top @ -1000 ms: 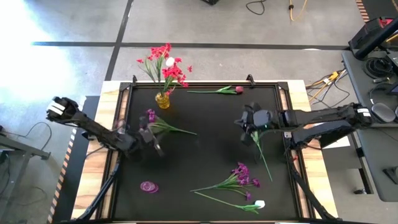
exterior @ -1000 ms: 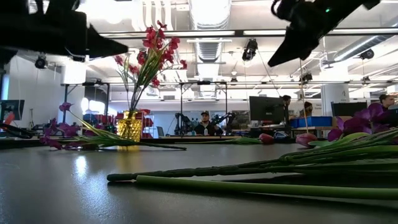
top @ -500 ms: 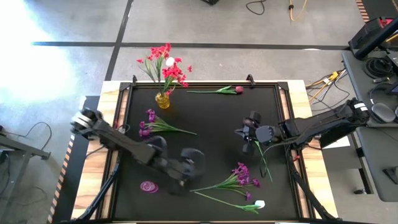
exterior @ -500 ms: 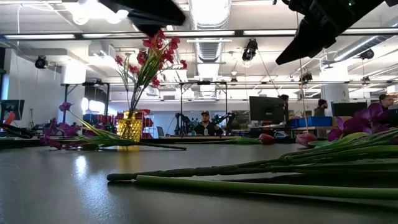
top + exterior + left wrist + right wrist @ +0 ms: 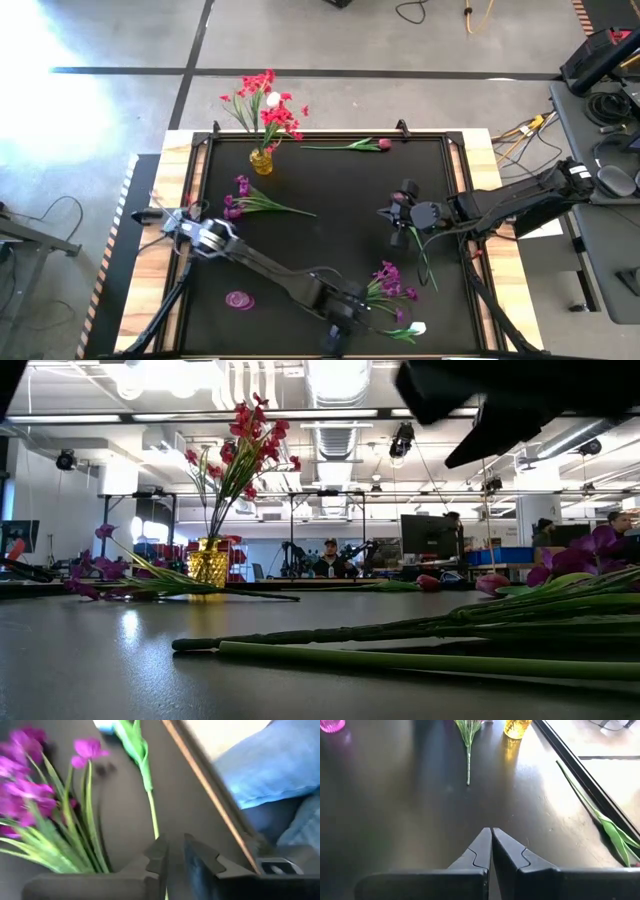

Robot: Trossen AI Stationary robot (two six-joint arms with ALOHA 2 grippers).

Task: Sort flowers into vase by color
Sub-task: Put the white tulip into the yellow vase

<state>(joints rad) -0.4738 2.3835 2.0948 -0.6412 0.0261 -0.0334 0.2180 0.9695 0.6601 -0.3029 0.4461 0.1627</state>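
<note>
the left gripper (image 5: 338,322) sits low over the near edge of the black table (image 5: 330,200), its fingers (image 5: 159,856) parted by a narrow slot with nothing between them. right beside it, toward the right arm, lies a purple bunch (image 5: 388,282), its green stems fanning toward the gripper; a single long stem with a white bud (image 5: 416,328) lies just past that, nearer the table's edge. in the left wrist view the purple bunch (image 5: 30,780) fills one side and the thin stem (image 5: 145,775) runs straight toward the fingertips, almost touching them. a flat purple vase (image 5: 239,299) lies well apart from this gripper, on its other side.

the right gripper (image 5: 398,222) is near the table's right side, fingers (image 5: 482,847) pressed together; a green stem (image 5: 423,252) lies on the table, sticking out from under it, though the pinch itself is hidden, so i cannot tell whether it is clamped on the stem. well beyond this gripper, at the far left corner, a yellow vase (image 5: 262,160) stands upright holding red blooms (image 5: 268,108) and one white one. another purple sprig (image 5: 252,202) lies just in front of that vase, and a pink-tipped stem (image 5: 352,146) lies along the far edge.
</note>
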